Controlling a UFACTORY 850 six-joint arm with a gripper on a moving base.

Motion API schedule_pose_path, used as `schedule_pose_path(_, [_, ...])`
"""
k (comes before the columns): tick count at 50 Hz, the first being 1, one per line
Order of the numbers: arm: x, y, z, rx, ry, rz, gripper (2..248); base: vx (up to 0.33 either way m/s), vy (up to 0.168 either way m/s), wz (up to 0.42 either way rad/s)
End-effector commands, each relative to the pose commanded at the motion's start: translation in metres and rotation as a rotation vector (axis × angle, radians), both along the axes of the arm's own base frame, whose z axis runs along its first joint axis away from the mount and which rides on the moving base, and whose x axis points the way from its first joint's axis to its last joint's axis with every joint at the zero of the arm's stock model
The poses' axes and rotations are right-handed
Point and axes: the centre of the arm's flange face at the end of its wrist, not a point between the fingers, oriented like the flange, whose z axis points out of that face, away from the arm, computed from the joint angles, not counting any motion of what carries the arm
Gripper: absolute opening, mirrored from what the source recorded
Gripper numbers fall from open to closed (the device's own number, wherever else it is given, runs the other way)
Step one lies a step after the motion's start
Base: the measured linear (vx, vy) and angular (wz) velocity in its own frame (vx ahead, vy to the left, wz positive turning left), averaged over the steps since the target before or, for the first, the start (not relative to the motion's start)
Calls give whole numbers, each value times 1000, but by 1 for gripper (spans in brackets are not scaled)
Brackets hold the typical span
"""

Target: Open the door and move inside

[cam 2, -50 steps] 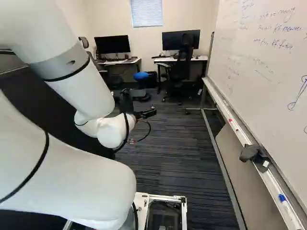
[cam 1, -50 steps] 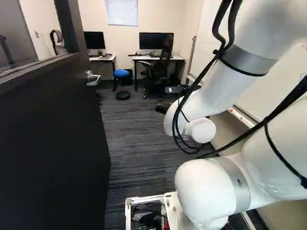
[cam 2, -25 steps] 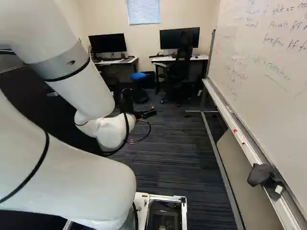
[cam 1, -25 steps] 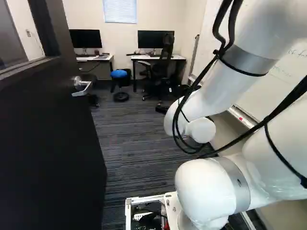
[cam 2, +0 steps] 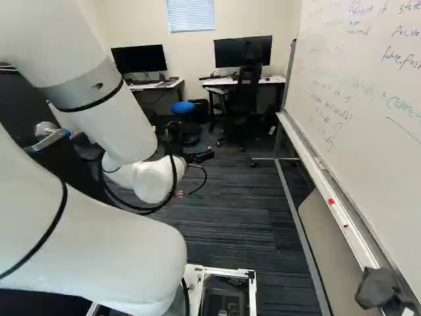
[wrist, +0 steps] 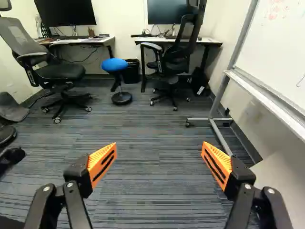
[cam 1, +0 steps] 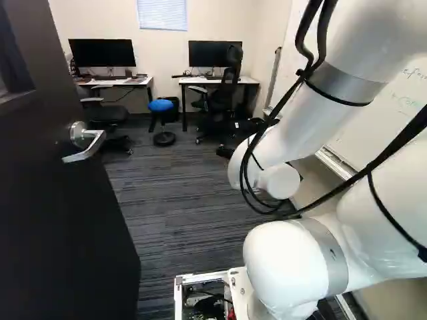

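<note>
Where the floor (wrist: 152, 183) spreads: dark striped carpet, running up to the two tables at the far wall.
Whiteboard (cam 2: 358, 112): tall, covered in handwriting in places, on a wheeled stand down the right of the right base view.
Door (cam 1: 50, 220): the dark one, standing open at the left of the left base view, with the room in plain sight past its edge.
White arm (cam 1: 293, 133): bent and stretched out ahead over the carpet.
Tables: one (wrist: 102, 41) behind the blue stool, the other (wrist: 212, 42) by the whiteboard, each bearing a dark monitor.
Office chairs: one (wrist: 59, 71) with armrests near the first table, the other (wrist: 171, 67) in front of the second.
Blue stool (wrist: 114, 64): round seat, between the chairs.
Pincer (cam 2: 201, 156): spread wide, orange pads (wrist: 102, 164) well apart, carpet showing between them.
Door handle (cam 1: 87, 141): a silvery lever on the door, near its edge, well apart from the pincer.
</note>
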Motion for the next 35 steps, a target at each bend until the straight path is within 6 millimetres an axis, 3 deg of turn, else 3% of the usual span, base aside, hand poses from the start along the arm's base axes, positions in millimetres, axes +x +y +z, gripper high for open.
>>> schedule_pose_path(20, [0, 0, 0, 0, 0, 0, 247, 242, -13, -16])
schedule_pose_path(35, [0, 0, 0, 0, 0, 0, 247, 10, -2, -2])
